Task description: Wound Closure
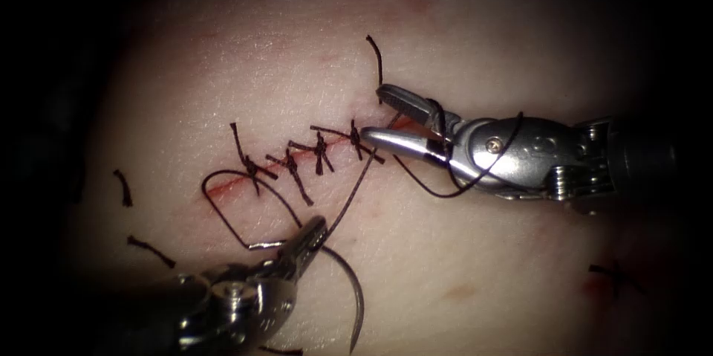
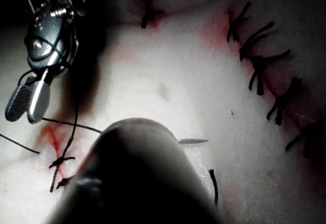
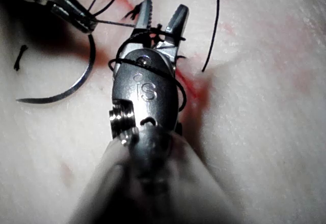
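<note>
On the left of the tissue [image 1: 475,267], two cut ends [image 1: 122,187] of thread lie loose. The left tool [image 1: 310,235] has its jaws closed on the needle [image 1: 355,304] near the thread end; the needle curves down below the cut [image 1: 245,178], outside the tissue. The thread [image 1: 230,215] loops from there to the cut, near four stitches [image 1: 321,151]. The right tool [image 1: 382,114] stands at the right end of the cut, jaws wide open, holding nothing, with thread wrapped around its body.
</note>
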`<state>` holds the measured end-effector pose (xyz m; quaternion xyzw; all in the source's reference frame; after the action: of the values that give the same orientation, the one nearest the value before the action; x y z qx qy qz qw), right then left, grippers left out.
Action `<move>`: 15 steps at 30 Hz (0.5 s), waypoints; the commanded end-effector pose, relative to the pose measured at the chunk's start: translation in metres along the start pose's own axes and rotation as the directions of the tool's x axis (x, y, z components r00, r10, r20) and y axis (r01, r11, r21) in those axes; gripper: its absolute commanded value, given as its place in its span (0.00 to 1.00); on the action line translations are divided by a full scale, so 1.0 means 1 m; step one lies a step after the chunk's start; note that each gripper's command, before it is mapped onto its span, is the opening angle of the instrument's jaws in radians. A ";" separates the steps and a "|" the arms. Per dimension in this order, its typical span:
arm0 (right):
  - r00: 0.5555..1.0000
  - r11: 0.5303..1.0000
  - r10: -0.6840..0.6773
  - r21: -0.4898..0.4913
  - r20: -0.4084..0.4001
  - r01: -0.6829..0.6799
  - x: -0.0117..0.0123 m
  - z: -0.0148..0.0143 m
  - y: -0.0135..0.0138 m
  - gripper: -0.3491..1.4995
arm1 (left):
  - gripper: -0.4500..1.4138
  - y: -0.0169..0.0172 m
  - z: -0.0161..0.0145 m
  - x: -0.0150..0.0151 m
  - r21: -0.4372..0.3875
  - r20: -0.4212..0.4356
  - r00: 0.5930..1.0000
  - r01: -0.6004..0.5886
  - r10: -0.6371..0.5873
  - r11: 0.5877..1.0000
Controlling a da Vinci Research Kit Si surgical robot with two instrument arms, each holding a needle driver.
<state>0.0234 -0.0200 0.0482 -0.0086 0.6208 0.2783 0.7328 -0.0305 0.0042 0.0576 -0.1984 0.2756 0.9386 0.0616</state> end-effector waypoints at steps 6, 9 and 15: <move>0.998 0.996 -0.015 -0.087 0.060 0.020 -0.0005 0.0011 0.0003 0.55 | 0.00 0.0006 -0.0006 0.0010 0.000 0.003 1.000 0.005 -0.005 1.000; 0.996 0.992 -0.022 -0.120 0.085 0.032 -0.0006 0.0014 0.0005 0.66 | 0.00 0.0007 -0.0012 0.0013 -0.002 0.004 1.000 0.000 0.000 1.000; 0.991 0.984 -0.033 -0.172 0.129 0.055 -0.0008 0.0024 0.0008 0.77 | 0.00 0.0005 -0.0022 0.0021 -0.004 0.008 1.000 0.004 -0.004 1.000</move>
<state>0.0245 -0.0184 0.0494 -0.0689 0.5444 0.3145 0.7746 -0.0314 0.0025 0.0546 -0.1962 0.2722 0.9398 0.0647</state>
